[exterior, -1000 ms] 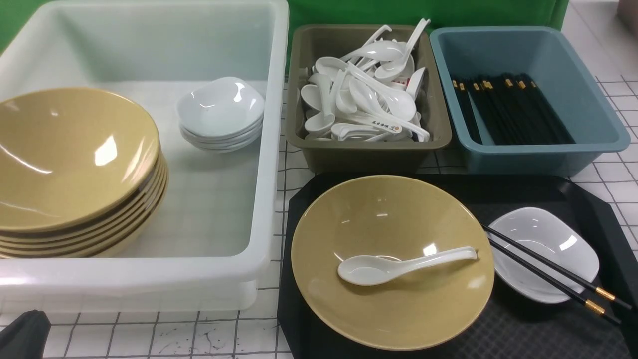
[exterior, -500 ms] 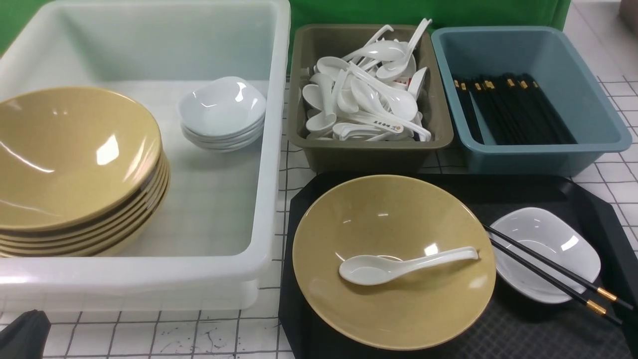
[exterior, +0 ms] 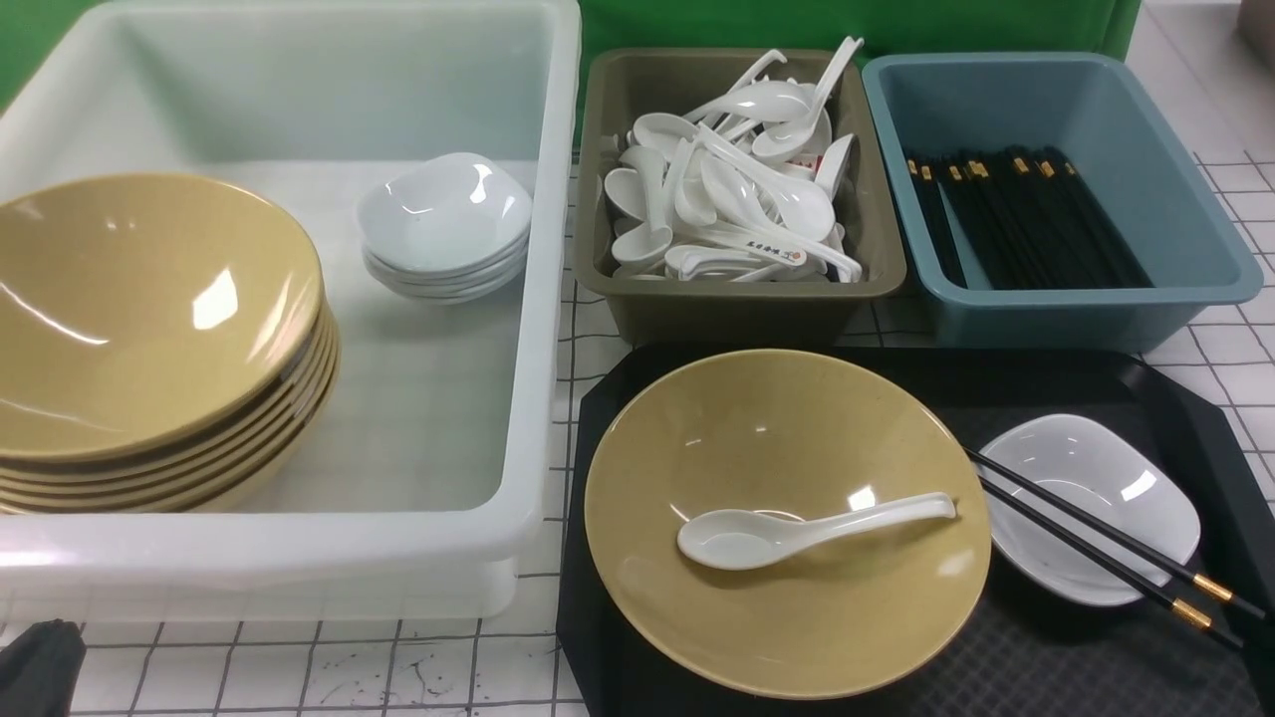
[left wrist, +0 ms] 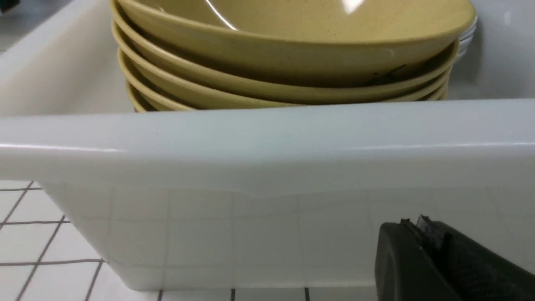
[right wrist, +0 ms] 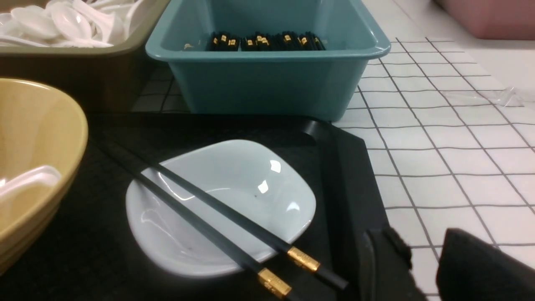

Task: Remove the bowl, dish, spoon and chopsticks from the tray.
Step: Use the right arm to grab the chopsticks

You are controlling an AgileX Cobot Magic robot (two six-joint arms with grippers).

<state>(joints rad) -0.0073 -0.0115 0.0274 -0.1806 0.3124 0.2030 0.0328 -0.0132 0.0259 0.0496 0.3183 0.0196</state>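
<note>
The black tray (exterior: 1096, 378) lies at the front right. On it stands the yellow bowl (exterior: 797, 617) with the white spoon (exterior: 797, 528) lying inside, handle to the right. Beside it is the small white dish (exterior: 1106, 468), and the black chopsticks (exterior: 1096, 538) rest across the dish, gold bands toward me. My right gripper (right wrist: 422, 246) stands open, nothing between its fingers, just off the tray's rim (right wrist: 342, 175) near the dish (right wrist: 250, 175) and the chopsticks (right wrist: 217, 217). My left gripper (left wrist: 413, 223) is shut and empty, low in front of the white tub's wall (left wrist: 267, 175), and shows at the corner (exterior: 35, 662).
The white tub (exterior: 543, 299) at the left holds a stack of yellow bowls (exterior: 139, 329) and a stack of white dishes (exterior: 443, 224). Behind the tray stand an olive bin (exterior: 737, 309) full of spoons and a blue bin (exterior: 1066, 309) with chopsticks.
My left gripper has slipped a little further toward the bottom left corner of the front view. Nothing on the tray has moved.
</note>
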